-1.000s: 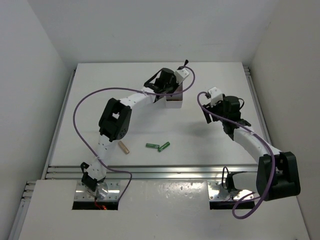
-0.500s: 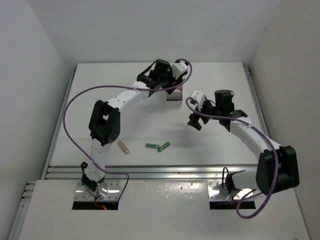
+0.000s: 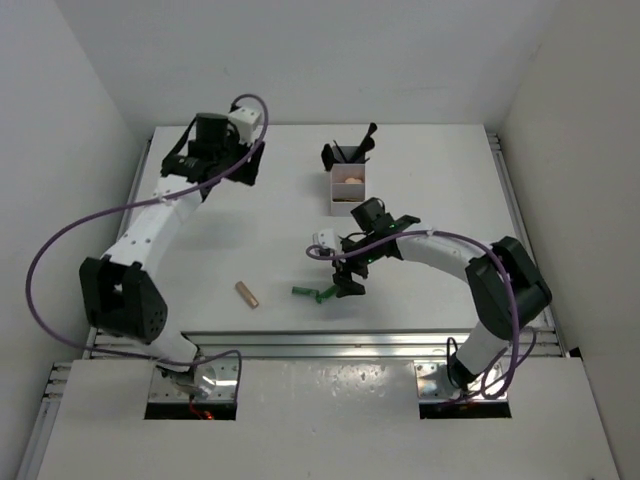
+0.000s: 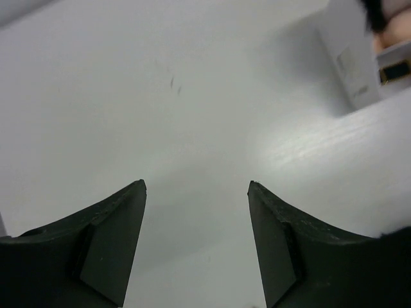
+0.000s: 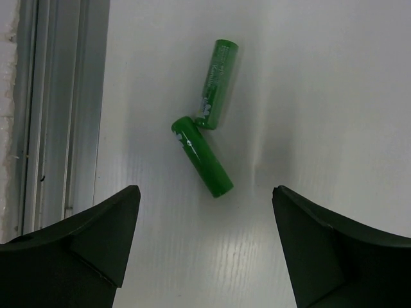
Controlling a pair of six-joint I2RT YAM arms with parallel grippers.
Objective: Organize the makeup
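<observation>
left gripper: on my left wrist camera both fingers are spread wide with nothing between them, and only bare table shows below. from overhead i see this arm stretched out to the far left corner, well apart from all the makeup.
right gripper: its fingers are wide apart and grip nothing. it hangs over the two green tubes, which show in the gap between the fingertips on my right wrist camera. i cannot tell how high above them it sits.
green tubes: both lie flat on the table near the front, beside the metal rail. one end of each touches the other, so together they make a shallow bend.
tan-gold tube: it lies flat on the table to the left of the green tubes, apart from them and also near the front rail.
white box: it stands on the far middle of the table, well apart from both grippers.
brushes: the slim black ones stand in the farthest compartment of the box, tilted and poking out over the rim.
sponge: i see a beige lump inside the box, in a compartment nearer to me than the brushes. i cannot tell exactly which one.
lipstick: a black and gold piece sits in the box just beside the sponge. the frame edge cuts it off, so i cannot make out more.
</observation>
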